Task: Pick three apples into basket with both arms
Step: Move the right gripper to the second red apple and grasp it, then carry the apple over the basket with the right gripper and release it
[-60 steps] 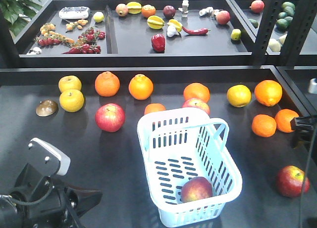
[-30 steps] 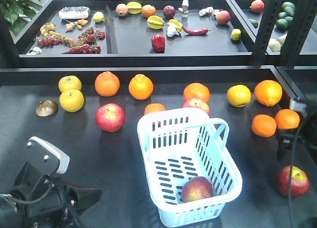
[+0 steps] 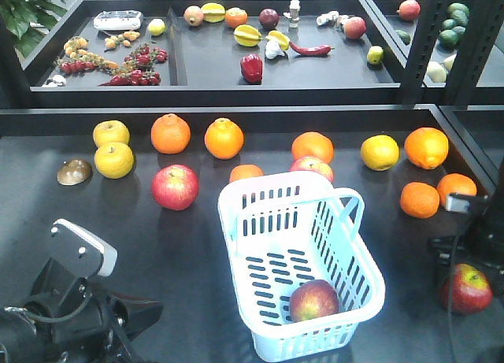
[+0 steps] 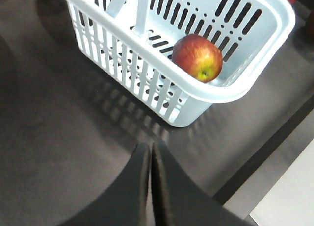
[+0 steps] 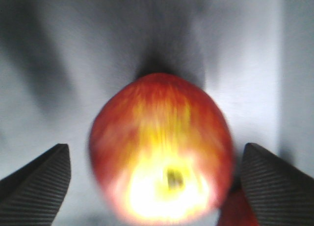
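Here the fingers (image 5: 37,184) of the right gripper (image 5: 154,150) are spread wide, flanking an apple (image 5: 162,138) right of the basket (image 3: 370,292); through blur, contact seems absent. They should be lowered evenly before closing. The left gripper (image 4: 149,155) is pinched empty, near the basket.

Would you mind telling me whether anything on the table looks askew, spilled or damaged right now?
Nothing looks spilled or damaged. The basket stands upright, only turned at an angle to the table edge, with one apple inside.
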